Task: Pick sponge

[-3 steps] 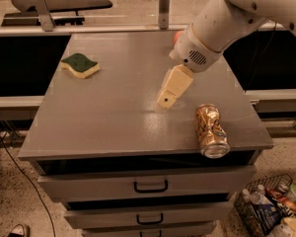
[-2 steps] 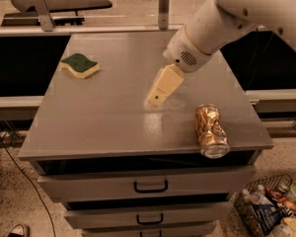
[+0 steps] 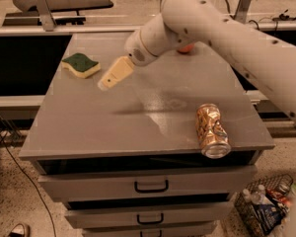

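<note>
The sponge (image 3: pixel 80 64), dark green on top with pale yellow foam below, lies flat near the far left corner of the grey cabinet top (image 3: pixel 138 117). My gripper (image 3: pixel 104 84) hangs above the cabinet top on the white arm, pointing down and to the left, just right of the sponge and a little nearer the front. It is not touching the sponge and holds nothing that I can see.
A crushed copper-coloured can (image 3: pixel 212 130) lies on its side near the front right edge. An orange object (image 3: pixel 186 48) peeks out behind the arm at the back. Drawers (image 3: pixel 150 185) are below the top. A basket of bottles (image 3: pixel 264 206) stands on the floor at right.
The gripper has moved left across the cabinet top, from near the middle toward the sponge. The sponge and the can have not moved.
</note>
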